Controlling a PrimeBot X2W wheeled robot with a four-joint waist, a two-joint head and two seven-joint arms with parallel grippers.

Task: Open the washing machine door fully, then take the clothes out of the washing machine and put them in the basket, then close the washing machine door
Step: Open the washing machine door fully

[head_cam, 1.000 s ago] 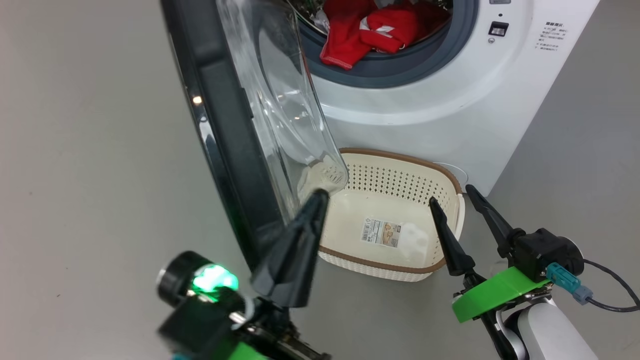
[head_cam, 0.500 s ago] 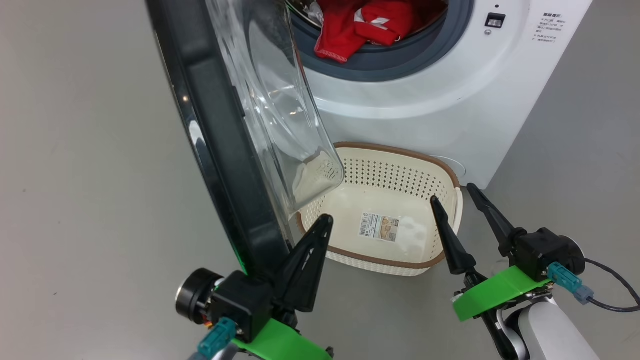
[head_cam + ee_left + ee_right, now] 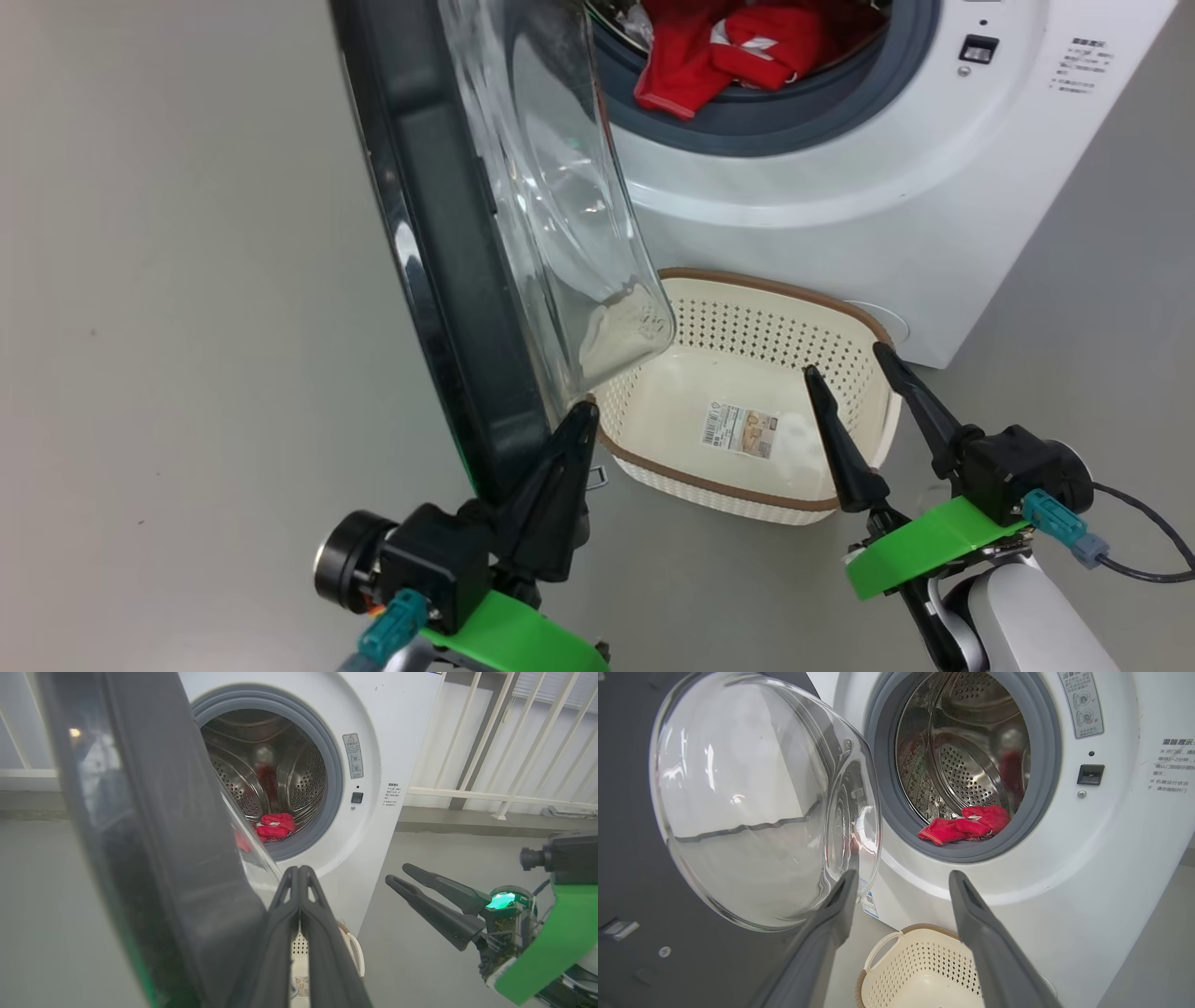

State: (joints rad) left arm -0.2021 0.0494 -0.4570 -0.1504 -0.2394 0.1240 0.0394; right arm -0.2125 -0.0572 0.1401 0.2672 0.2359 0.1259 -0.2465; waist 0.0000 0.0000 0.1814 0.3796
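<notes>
red clothes [image 3: 738, 51] lie at the front lip of the drum [image 3: 971, 760], partly over the grey rubber seal [image 3: 766, 135], and nothing is in the cream basket [image 3: 747, 322], which sits on the floor [image 3: 187, 373] right at the foot of the washing machine [image 3: 840, 196]. your left claw [image 3: 581, 417] is pinched shut on nothing, its tips close by the lower inner edge of the door [image 3: 439, 243]; you can't tell from here whether it touches. your right claw [image 3: 845, 362] is spread wide and empty, hanging over the basket's right rim. the door looks about square to the machine front, so in my judgement the opening step isn't finished. push with that narrow closed tip and it could skid off the glossy rim or ride up onto the glass bowl [image 3: 560, 205], letting the door drift back toward the opening. in the head view the bowl overlaps the basket's left corner, so a careless sweep of either arm could nudge the basket away, and clothes pulled out would land on the floor. mind the seal too: fabric dragged across it may catch.
</notes>
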